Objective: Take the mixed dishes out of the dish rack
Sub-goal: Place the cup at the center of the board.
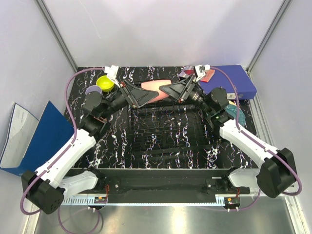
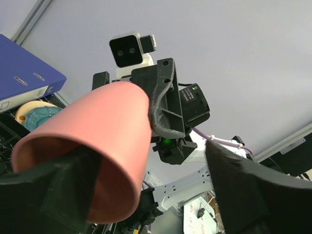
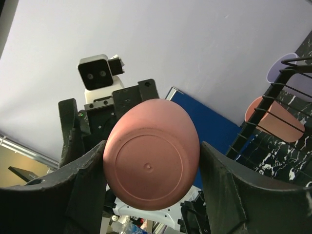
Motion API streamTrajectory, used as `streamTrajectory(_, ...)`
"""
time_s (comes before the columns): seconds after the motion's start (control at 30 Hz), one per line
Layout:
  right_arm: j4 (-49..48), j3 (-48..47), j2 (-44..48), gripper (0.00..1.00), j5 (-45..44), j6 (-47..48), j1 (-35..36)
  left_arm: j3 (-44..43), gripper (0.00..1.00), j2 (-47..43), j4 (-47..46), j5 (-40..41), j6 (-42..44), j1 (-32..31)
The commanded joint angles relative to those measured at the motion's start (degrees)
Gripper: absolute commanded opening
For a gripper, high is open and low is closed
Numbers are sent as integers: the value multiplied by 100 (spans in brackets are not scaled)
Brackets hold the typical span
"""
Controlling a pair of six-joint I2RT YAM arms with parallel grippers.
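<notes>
The pink cup (image 1: pixel 153 87) hangs on its side in the air over the far edge of the dish rack (image 1: pixel 165 146), between my two grippers. My right gripper (image 1: pixel 169 90) is shut on the cup's base, and in the right wrist view both fingers press the base (image 3: pixel 148 168). My left gripper (image 1: pixel 145 95) is open. In the left wrist view one finger (image 2: pixel 58 190) sits inside the cup's mouth (image 2: pixel 92 146) and the other finger (image 2: pixel 243 195) stands well off its wall. No dishes show in the rack.
A yellow bowl (image 1: pixel 105 83) and a lavender cup (image 1: pixel 91 90) sit at the far left. A teal plate on a cream plate (image 2: pixel 36 114) lies at the right near a blue binder (image 1: pixel 234 80). Another blue binder (image 1: pixel 44 141) leans at the left.
</notes>
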State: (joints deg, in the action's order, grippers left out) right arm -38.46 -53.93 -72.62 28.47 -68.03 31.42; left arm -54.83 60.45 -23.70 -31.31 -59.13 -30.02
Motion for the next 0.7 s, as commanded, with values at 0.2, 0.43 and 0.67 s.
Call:
streamTrajectory(0.2, 1378, -495, 353, 55, -200, 1086, 66, -458, 12, -182, 555, 71, 689, -57)
streamTrajectory(0.43, 3440, -601, 1275, 100, -1754, 2495, 66, -1537, 0, -656, 3194, 1153, 2238, 66)
streamTrajectory(0.67, 4863, -356, 1962, 100, -3346, 3093, 66, -2269, 0, -938, 5934, 4354, 2871, 523)
